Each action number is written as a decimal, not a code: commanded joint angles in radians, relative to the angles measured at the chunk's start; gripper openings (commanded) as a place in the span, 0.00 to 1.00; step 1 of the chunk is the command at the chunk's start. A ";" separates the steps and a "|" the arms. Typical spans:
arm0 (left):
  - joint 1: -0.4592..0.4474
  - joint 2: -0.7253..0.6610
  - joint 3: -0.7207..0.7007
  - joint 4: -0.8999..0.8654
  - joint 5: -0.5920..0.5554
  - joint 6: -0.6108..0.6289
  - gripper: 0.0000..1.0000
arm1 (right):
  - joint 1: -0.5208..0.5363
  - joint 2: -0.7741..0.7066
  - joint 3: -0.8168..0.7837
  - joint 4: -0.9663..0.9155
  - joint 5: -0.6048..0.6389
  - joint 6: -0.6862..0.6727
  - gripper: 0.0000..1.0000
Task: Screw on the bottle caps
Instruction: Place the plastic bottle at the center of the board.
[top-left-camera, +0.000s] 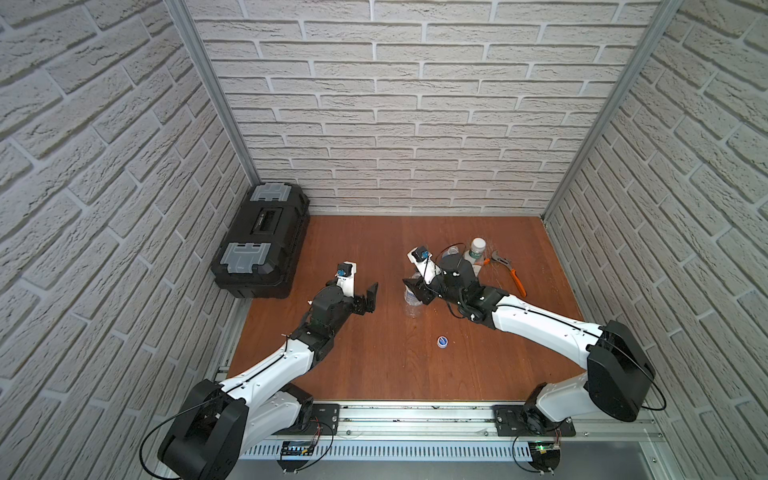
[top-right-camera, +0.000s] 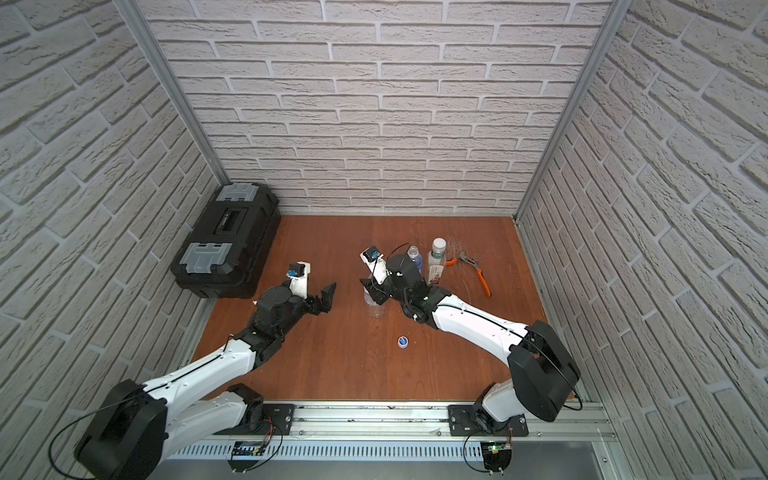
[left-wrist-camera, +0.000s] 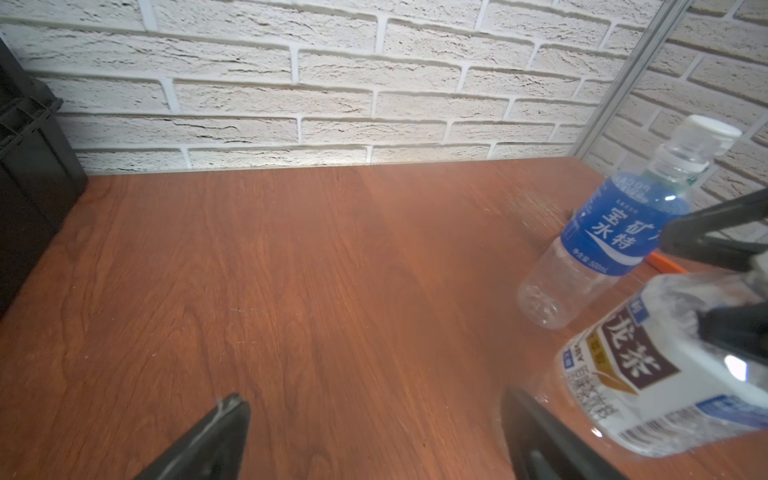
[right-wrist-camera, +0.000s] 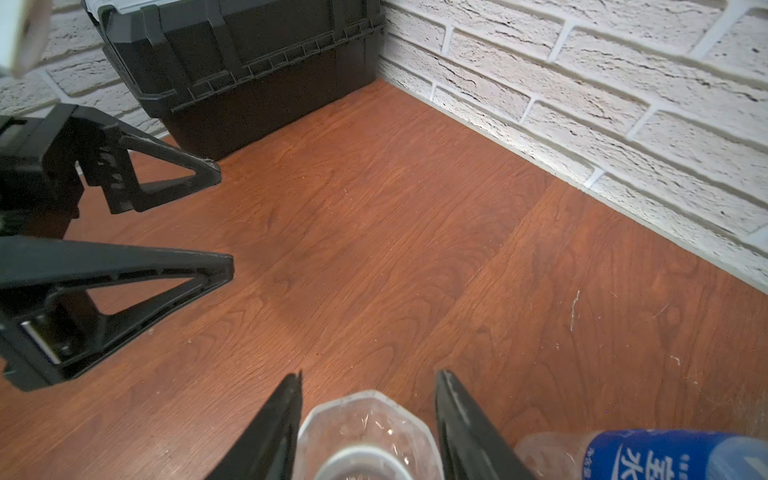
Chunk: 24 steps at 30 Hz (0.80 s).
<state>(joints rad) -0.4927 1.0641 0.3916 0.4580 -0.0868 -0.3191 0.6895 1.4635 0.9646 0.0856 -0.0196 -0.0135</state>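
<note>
Now your right gripper (right-wrist-camera: 370, 376) straddles the top of the white-labelled bottle (right-wrist-camera: 365, 419), jaws parted, not pinching, likely to leave it standing; your left gripper (top-left-camera: 371, 297) hangs wide open, empty; the blue cap (top-left-camera: 442, 341) lies apart.

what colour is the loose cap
The loose cap is blue with a white mark, clearest in a top view.

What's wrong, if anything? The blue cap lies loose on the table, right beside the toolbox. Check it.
The place is wrong. The blue cap does lie loose on the table, but toward its front edge, well clear of the toolbox. Both top views show this.
</note>
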 joint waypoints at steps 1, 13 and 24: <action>0.005 -0.009 0.026 0.010 0.012 -0.013 0.98 | 0.008 -0.050 -0.015 0.026 0.008 -0.001 0.62; -0.001 -0.009 0.069 -0.024 0.099 -0.006 0.98 | -0.044 -0.358 -0.012 -0.444 0.199 0.061 0.86; -0.026 -0.012 0.056 0.034 0.164 0.018 0.98 | -0.572 -0.464 -0.186 -0.752 0.178 0.297 0.60</action>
<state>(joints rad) -0.5133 1.0637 0.4385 0.4419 0.0528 -0.3134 0.2016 0.9550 0.8276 -0.5838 0.1776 0.1932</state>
